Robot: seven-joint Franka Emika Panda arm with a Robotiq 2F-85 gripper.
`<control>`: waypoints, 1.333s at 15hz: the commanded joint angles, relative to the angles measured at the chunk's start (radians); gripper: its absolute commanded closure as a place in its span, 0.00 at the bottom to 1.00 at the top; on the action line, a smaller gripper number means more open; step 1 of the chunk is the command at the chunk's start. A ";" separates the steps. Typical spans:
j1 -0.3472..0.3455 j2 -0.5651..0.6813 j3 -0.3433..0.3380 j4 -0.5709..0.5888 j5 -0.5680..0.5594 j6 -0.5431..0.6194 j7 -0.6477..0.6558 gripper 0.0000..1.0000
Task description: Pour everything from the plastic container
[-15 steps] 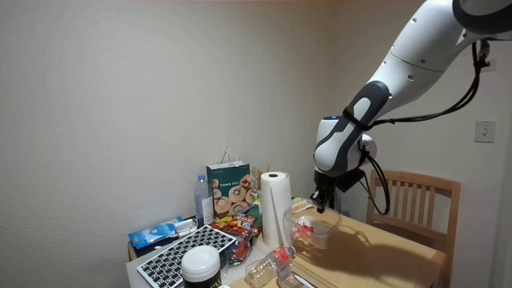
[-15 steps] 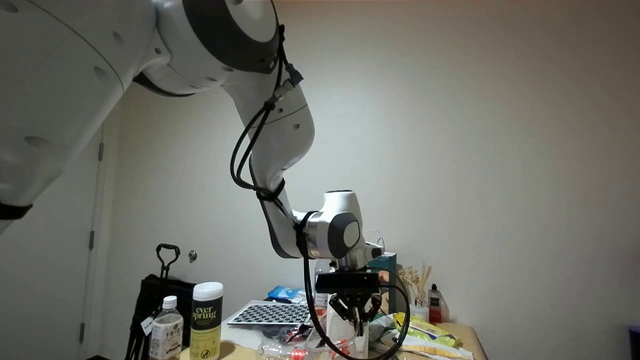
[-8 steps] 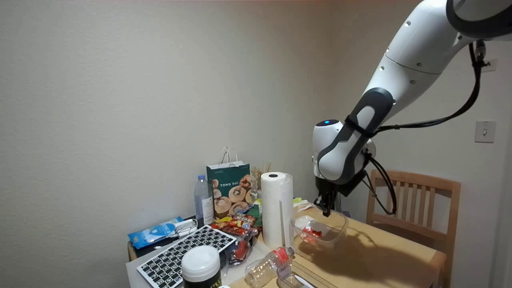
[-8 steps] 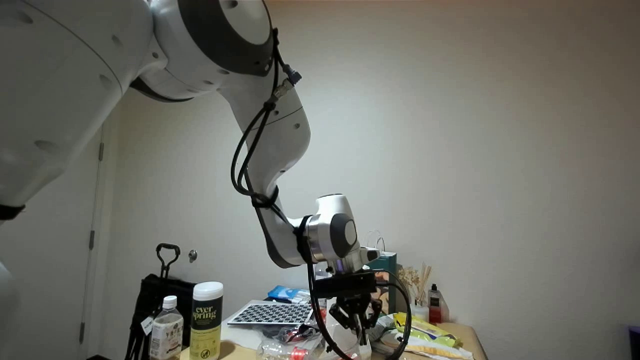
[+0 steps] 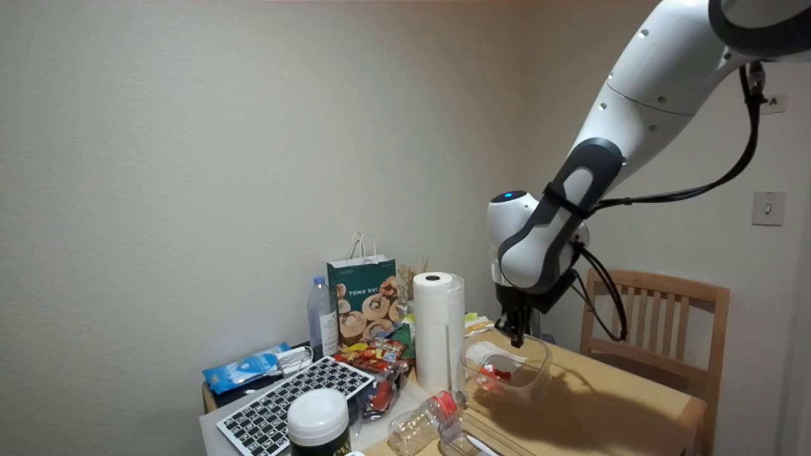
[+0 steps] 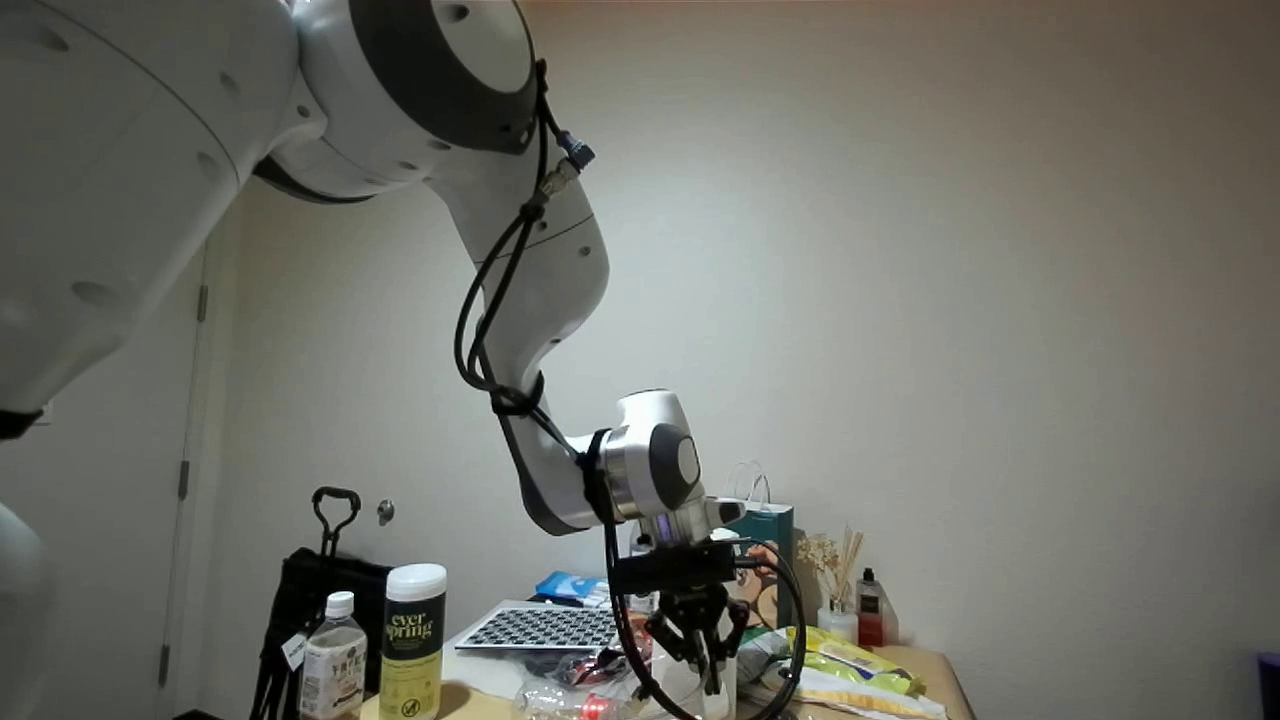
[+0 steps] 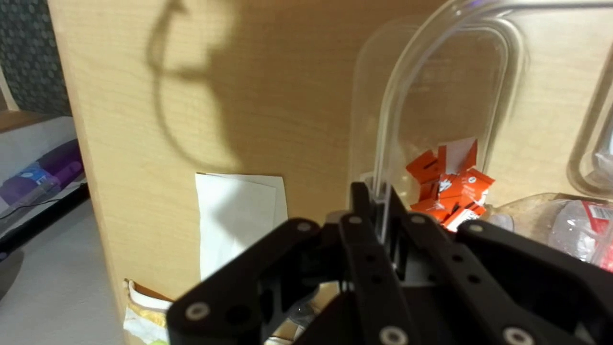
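In the wrist view the plastic container point(image 7: 452, 91) was over the tabletop point(image 7: 124, 143), contact unclear, at 1 o'clock from the gripper point(image 7: 376, 203), which was clenched on its rim; the mouth faced up, the long axis ran 12 to 6, and red scraps point(image 7: 457, 184) lay inside toward 6. "Ever spring" showed on a canister point(image 6: 412, 640) and "TONG" on a paper bag point(image 5: 364, 307). In an exterior view a paper-towel roll point(image 5: 436, 332) stood beside the container at 10 o'clock and a clear bottle point(image 5: 415, 427) lay near at 8
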 commanded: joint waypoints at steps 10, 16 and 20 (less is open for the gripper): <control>0.071 -0.195 -0.007 -0.114 -0.116 -0.134 0.136 0.98; 0.108 -0.347 0.097 -0.131 -0.155 -0.377 0.235 0.98; 0.081 -0.308 0.136 -0.088 -0.132 -0.369 0.212 0.92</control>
